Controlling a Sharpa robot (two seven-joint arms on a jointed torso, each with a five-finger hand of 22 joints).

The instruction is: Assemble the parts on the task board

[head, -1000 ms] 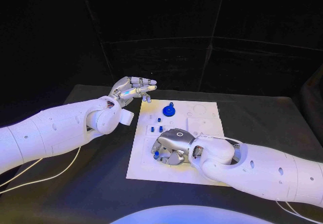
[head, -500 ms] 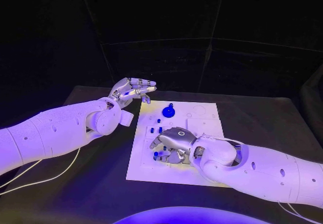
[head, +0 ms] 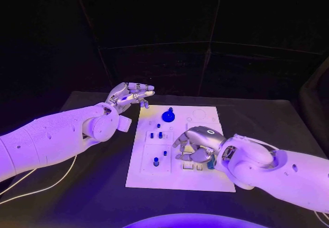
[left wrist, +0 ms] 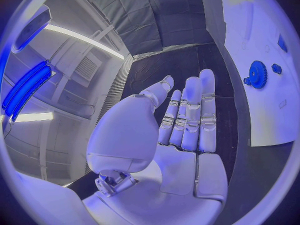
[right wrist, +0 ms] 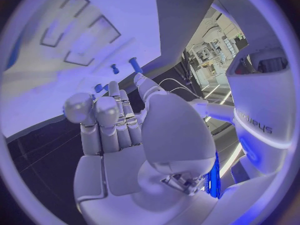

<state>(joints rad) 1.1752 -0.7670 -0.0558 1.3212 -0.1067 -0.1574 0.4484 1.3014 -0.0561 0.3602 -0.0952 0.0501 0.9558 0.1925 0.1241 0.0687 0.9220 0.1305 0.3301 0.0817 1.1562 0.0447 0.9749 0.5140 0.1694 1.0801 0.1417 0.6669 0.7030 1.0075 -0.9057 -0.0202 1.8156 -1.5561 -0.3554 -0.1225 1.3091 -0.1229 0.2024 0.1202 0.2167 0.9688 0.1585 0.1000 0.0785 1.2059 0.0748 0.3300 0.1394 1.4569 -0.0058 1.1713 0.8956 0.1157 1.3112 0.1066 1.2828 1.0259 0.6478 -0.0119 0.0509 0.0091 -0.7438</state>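
The white task board (head: 147, 177) lies mid-table. A blue gear (head: 169, 114) stands near its far edge, and several small blue pegs (head: 161, 135) stand along its left side, with one more peg (head: 155, 163) nearer the front. My right hand (head: 197, 144) hovers over the board's middle right, fingers half curled and pointing down at the plate, with nothing seen in them. My left hand (head: 130, 95) is raised off the board's far left corner, holding nothing. In the left wrist view its fingers (left wrist: 187, 120) are straight, with the gear (left wrist: 257, 74) beyond. The right wrist view shows that hand (right wrist: 125, 130) and two pegs (right wrist: 133, 62).
The black table (head: 274, 118) runs around the board. A white cable (head: 48, 183) trails over the table at the front left, under my left arm. Recessed outlines (head: 206, 124) mark the board's right half.
My right hand has moved to the right across the board, uncovering the blue pegs at the board's front left. The left hand has stayed almost still.
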